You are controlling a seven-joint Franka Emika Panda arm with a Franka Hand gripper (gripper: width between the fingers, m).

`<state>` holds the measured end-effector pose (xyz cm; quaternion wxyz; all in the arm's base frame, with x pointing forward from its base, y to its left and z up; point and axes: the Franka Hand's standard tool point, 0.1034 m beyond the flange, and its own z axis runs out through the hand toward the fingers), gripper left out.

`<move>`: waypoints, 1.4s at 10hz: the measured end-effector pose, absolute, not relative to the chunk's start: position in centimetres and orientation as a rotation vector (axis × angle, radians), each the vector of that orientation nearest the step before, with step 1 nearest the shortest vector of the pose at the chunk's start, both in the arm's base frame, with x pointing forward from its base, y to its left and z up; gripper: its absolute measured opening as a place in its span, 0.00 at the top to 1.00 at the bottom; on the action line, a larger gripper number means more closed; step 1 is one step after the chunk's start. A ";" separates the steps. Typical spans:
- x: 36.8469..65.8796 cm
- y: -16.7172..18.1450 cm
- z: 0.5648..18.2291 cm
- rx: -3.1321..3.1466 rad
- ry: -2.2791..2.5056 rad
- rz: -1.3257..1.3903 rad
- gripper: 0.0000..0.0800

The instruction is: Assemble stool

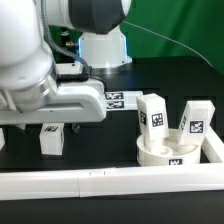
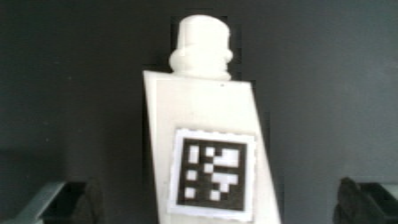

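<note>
The round white seat disc (image 1: pixel 170 153) lies at the exterior view's right. Two white legs (image 1: pixel 153 121) (image 1: pixel 194 118) with marker tags stand on it, slightly tilted. A third white leg (image 1: pixel 50 139) lies on the black table at the exterior view's left, under my gripper (image 1: pixel 50 130). In the wrist view this leg (image 2: pixel 205 120) shows its tag and a rounded peg (image 2: pixel 201 45) at its far end. My gripper (image 2: pixel 214 206) is open. Its dark fingers (image 2: pixel 61 205) stand on either side of the leg, with a gap on each side.
A long white rail (image 1: pixel 100 183) runs along the front and another rail (image 1: pixel 213 148) along the exterior view's right of the seat. The marker board (image 1: pixel 118 99) lies behind, near the arm's base (image 1: pixel 100 45). The arm's bulk fills the exterior view's upper left.
</note>
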<state>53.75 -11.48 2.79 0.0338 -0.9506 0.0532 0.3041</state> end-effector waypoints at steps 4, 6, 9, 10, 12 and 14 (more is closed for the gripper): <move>53.2 -12.3 2.7 -2.717 0.227 1.443 0.19; 53.8 -12.3 2.8 -2.765 0.220 1.390 0.19; 53.1 -12.1 1.9 -2.757 0.313 1.434 0.19; 53.1 -12.3 1.7 -2.756 0.336 1.443 0.19; 52.9 -12.1 1.6 -2.755 0.392 1.457 0.19; 53.6 -11.7 1.5 -2.788 0.376 1.407 0.19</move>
